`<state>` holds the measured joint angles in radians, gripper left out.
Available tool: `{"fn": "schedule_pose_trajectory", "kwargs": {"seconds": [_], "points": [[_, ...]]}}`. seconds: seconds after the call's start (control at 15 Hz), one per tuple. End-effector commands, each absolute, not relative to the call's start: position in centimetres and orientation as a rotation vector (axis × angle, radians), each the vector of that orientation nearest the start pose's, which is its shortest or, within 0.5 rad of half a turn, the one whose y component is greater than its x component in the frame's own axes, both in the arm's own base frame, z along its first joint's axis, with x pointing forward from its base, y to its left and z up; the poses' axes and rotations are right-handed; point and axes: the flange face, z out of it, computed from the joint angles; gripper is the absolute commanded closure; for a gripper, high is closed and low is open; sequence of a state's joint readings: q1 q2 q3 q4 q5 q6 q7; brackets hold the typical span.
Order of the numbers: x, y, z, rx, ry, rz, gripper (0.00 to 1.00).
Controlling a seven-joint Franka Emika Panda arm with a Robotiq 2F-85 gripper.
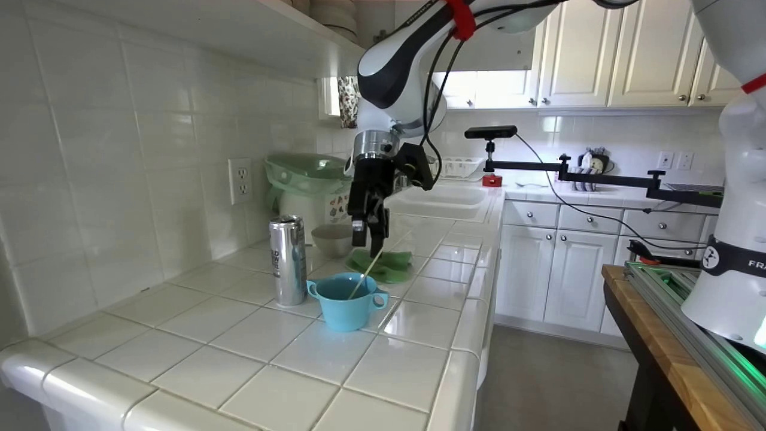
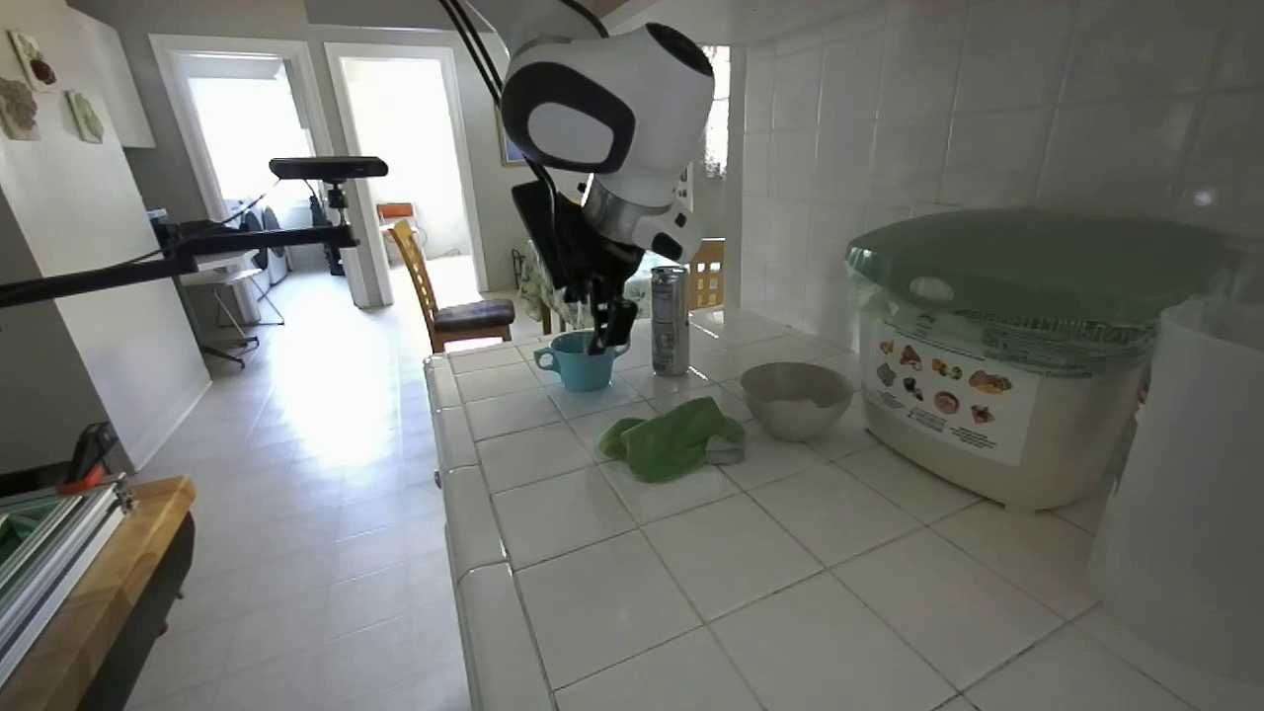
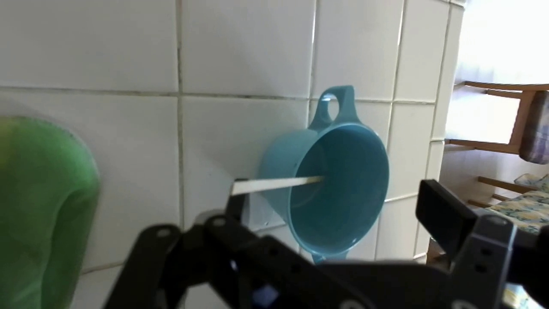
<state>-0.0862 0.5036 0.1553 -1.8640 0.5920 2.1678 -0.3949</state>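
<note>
Plainly, the black two-fingered gripper is released: its jaws stand wide apart, nothing clasped, above the sky-blue cup with two looped handles. That cup stands upright on the glossy white tiled countertop, just beside the tall silver can; the rumpled green cloth and the pale grey round bowl lie near. Leaning inside the cup is a thin pale stick, its upper end close to one fingertip in the wrist view; whether they touch I cannot tell.

Judging by looks, the cup is plastic: light, stiff, fairly smooth and so a little slippery, but hardly fragile. One looped handle, or a single wall pinched at the rim, seems the surest hold. The stick looks wooden, very light and stiff along its length, though slim enough to snap or roll under a clumsy squeeze; its upper shaft, clear of the rim, offers the best purchase.

As for writing, dark lettering runs up the can's side, too blurred to make out. The cream bin with a green lid carries a white label printed with small coloured food pictures, its text illegible. "FRA" is readable on the robot base's black band, cut off by the picture's edge.
</note>
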Motion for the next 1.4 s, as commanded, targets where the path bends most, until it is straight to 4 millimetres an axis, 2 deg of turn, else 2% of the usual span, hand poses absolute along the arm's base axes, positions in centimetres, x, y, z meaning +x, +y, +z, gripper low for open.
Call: {"fn": "schedule_pose_trajectory", "kwargs": {"seconds": [0.0,0.33,0.47,0.67,0.73,1.07,1.2,1.27,1.33], "points": [[60.9,5.6,25.2,-2.592,-0.031,0.106,0.00],[60.6,5.1,25.5,-2.593,-0.026,0.102,0.00],[60.5,4.8,25.4,-2.588,-0.020,0.107,0.10],[59.3,4.4,25.2,-2.585,0.014,0.121,0.12],[58.7,4.2,25.2,-2.590,0.031,0.124,0.07],[56.5,2.4,25.8,-2.593,0.135,0.093,0.05],[55.9,1.8,26.1,-2.596,0.178,0.070,0.13],[55.7,1.5,26.2,-2.596,0.193,0.059,0.22],[55.6,1.4,26.3,-2.598,0.202,0.054,0.23]]}}
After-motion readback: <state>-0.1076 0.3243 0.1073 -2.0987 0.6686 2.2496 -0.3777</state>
